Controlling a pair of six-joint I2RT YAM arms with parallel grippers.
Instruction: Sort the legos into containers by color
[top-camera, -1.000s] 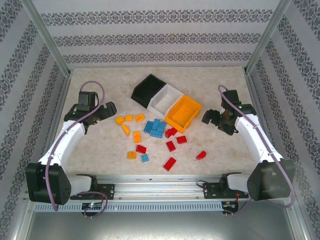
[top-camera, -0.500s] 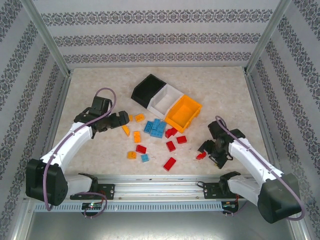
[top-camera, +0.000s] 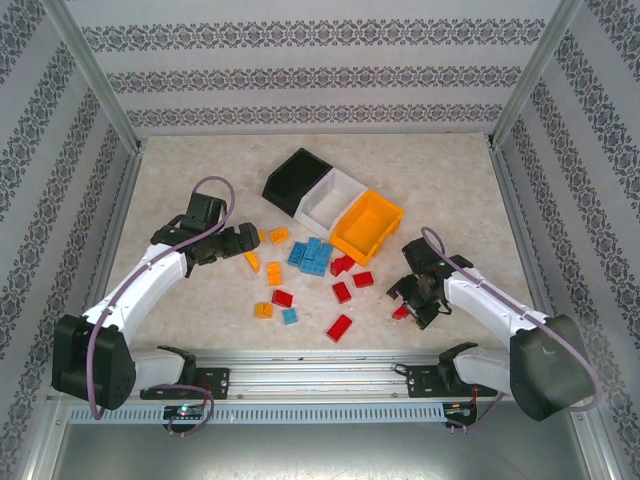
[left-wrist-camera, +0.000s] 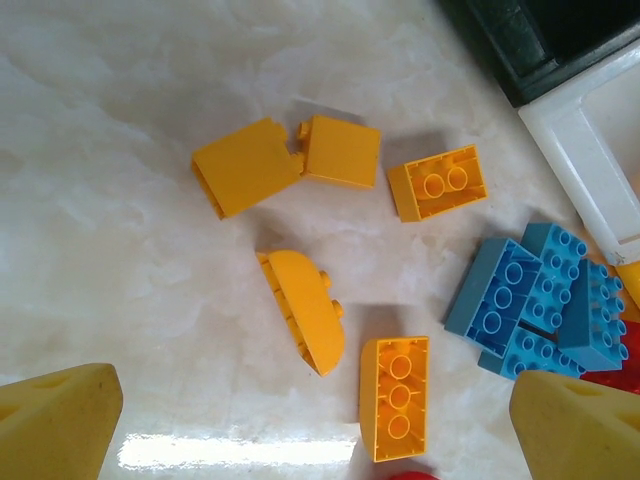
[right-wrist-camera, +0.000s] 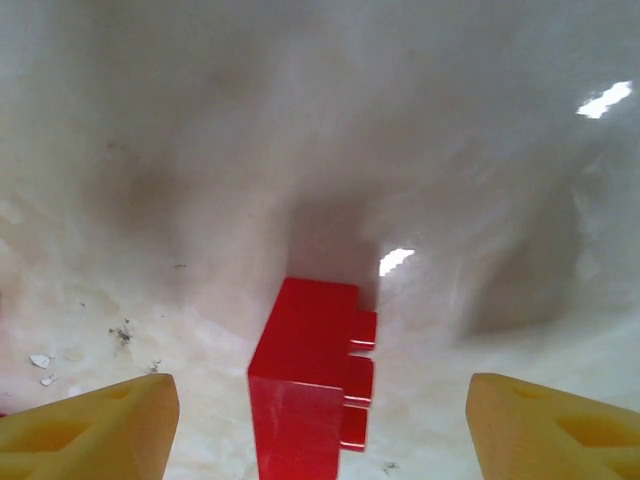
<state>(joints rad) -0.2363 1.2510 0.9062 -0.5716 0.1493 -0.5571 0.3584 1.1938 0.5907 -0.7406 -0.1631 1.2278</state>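
Red brick (right-wrist-camera: 305, 350), apart from the orange bin (top-camera: 367, 228), lies between the right gripper's (right-wrist-camera: 322, 400) parted fingers (right-wrist-camera: 90, 430) (neither touching): close evenly.

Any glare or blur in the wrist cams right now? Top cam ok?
Right wrist: soft focus across the table, two glare spots, a dark shadow behind the red brick. Left wrist: sharp, one glare streak on the table near the bottom edge. Top external: even light, faint shadows, no blur.
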